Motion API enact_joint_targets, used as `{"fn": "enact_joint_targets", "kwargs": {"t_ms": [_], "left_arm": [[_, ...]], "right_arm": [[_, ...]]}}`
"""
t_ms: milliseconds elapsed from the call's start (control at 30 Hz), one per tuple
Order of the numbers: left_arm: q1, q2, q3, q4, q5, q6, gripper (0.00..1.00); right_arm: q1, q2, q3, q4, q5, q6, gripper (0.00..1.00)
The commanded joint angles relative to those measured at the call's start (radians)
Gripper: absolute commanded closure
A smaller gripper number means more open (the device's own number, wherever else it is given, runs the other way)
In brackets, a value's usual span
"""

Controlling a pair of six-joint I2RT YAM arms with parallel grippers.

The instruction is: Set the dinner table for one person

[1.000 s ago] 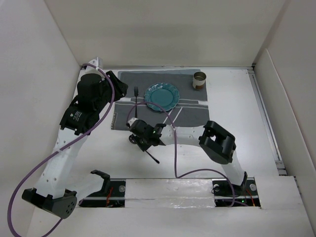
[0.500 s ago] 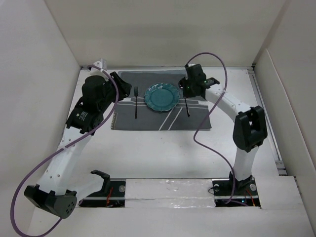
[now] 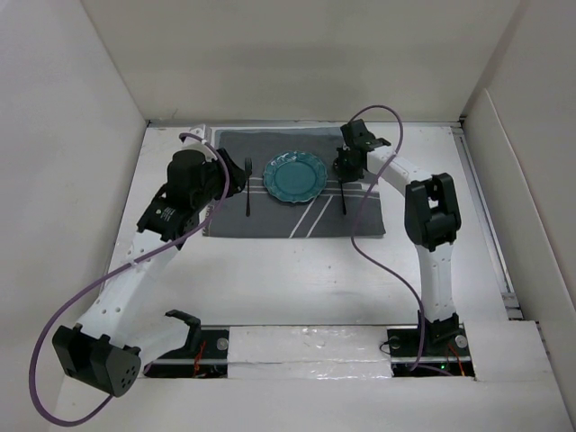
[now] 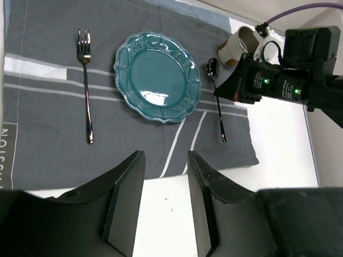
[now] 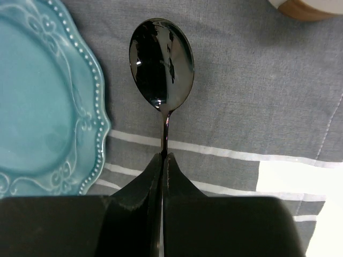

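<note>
**Trainee:** Right wrist view: what do the fingers show?

**Operator:** On my right gripper (image 5: 163,160) the fingers (image 5: 136,184) are pressed together on the neck of the spoon (image 5: 161,61), and its handle runs into the seam between them. The bowl faces up over the grey placemat (image 5: 257,96), just beside the teal plate (image 5: 43,107). I cannot tell whether it rests on the cloth or hangs just clear. A cup (image 5: 305,6) stands beyond the bowl.

**Trainee:** How will the spoon handle?

**Operator:** I judge it light, stiff and glossy, so slippery. It is thin enough to pivot in a pinch. I would hold it mid-handle, near the balance point, rather than at the neck. The placemat is soft and could drag with it.

**Trainee:** And outward from there?

**Operator:** Left wrist view: the left gripper (image 4: 163,201) has its fingers apart and holds nothing, hovering over the placemat's left end. The fork (image 4: 86,96) lies left of the plate. The dinner table (image 3: 297,279), rigid, flat and white, lies beneath everything, from the arm bases to the far wall.
</note>
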Motion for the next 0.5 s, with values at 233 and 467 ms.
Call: {"fn": "enact_joint_targets", "kwargs": {"t_ms": [233,467], "left_arm": [[-0.005,0.064,0.026,0.062,0.031,0.044,0.66],[-0.005,0.087,0.049,0.052,0.014,0.036,0.65]], "right_arm": [[-0.017,0.027,0.022,0.068,0.049,0.094,0.82],[-0.008,-0.010,0.012,0.065,0.003,0.069,0.52]]}}
